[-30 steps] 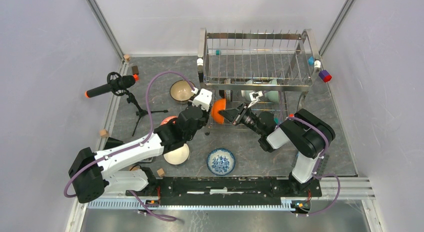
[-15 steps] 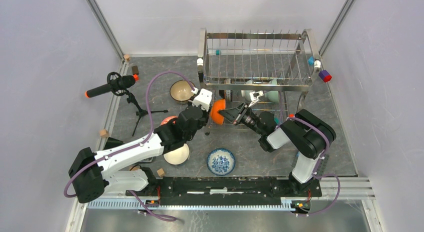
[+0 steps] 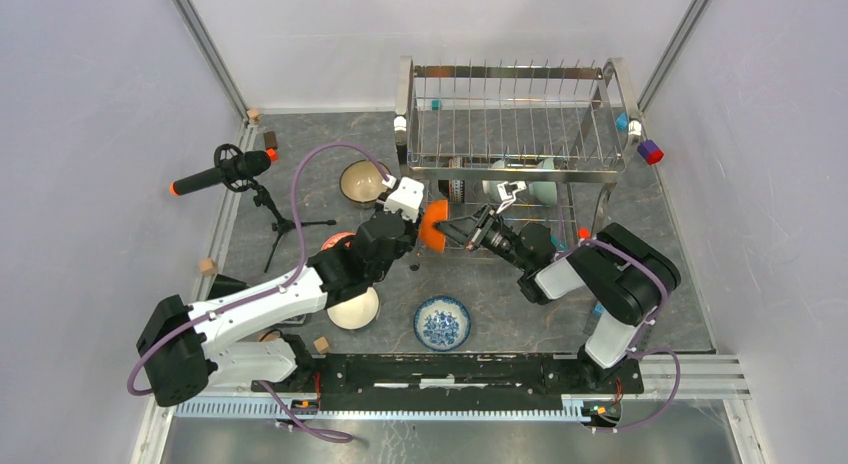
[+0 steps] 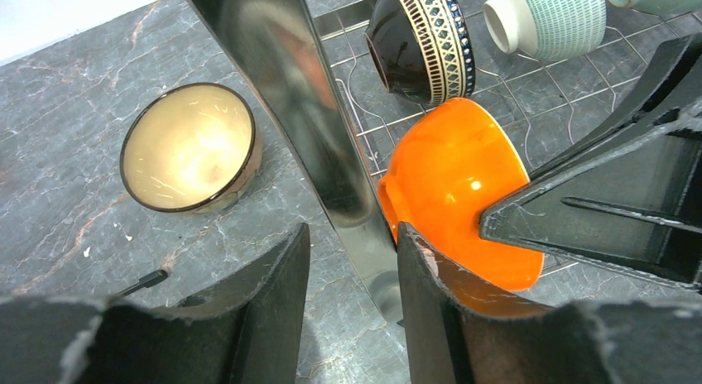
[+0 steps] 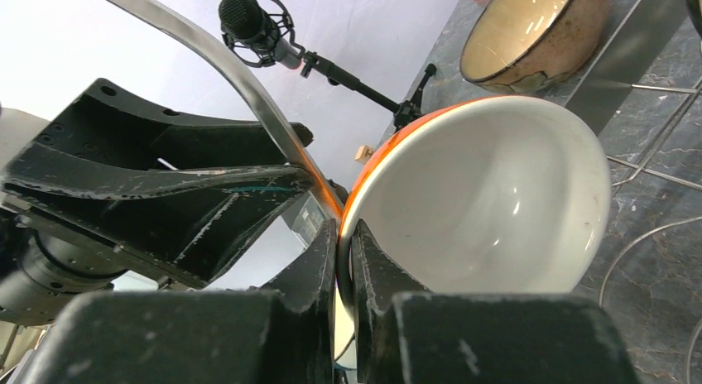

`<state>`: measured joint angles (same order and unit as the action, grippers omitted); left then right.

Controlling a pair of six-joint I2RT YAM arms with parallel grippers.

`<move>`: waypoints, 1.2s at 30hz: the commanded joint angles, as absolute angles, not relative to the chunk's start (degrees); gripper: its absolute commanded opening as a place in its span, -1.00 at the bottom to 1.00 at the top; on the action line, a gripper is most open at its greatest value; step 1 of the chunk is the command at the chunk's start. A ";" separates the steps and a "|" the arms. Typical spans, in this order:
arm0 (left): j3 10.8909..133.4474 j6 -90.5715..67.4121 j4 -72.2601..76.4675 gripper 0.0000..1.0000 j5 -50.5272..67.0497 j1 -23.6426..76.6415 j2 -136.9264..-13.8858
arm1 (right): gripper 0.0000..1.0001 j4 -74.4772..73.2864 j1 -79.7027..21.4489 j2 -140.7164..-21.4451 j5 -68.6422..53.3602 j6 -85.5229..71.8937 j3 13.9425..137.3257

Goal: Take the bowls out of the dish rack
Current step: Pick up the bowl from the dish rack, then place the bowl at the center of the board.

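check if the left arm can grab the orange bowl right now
Probably not: a post of the dish rack stands between the open fingers of the left gripper, the orange bowl lies outside them, and the right gripper pinches its rim.

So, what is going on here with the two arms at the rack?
The right gripper is shut on the rim of the orange bowl, at the left end of the dish rack's lower shelf. The left gripper is open beside the bowl and holds nothing; a rack leg shows between its fingers. A dark patterned bowl lies in the rack.
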<state>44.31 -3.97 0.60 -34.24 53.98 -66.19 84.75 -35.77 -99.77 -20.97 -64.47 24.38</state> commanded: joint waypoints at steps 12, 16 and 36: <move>46.32 -4.35 -2.79 0.44 -38.24 53.19 -62.71 | -1.00 104.22 -35.90 -89.93 -23.77 -62.23 22.27; 45.88 -4.91 -2.94 0.64 -38.03 53.26 -60.99 | -1.00 100.91 -35.93 -87.73 -24.35 -61.85 21.42; 48.13 -9.72 -11.14 0.84 -41.54 57.55 -53.65 | -1.00 58.60 -35.90 -51.76 -29.78 -44.05 10.98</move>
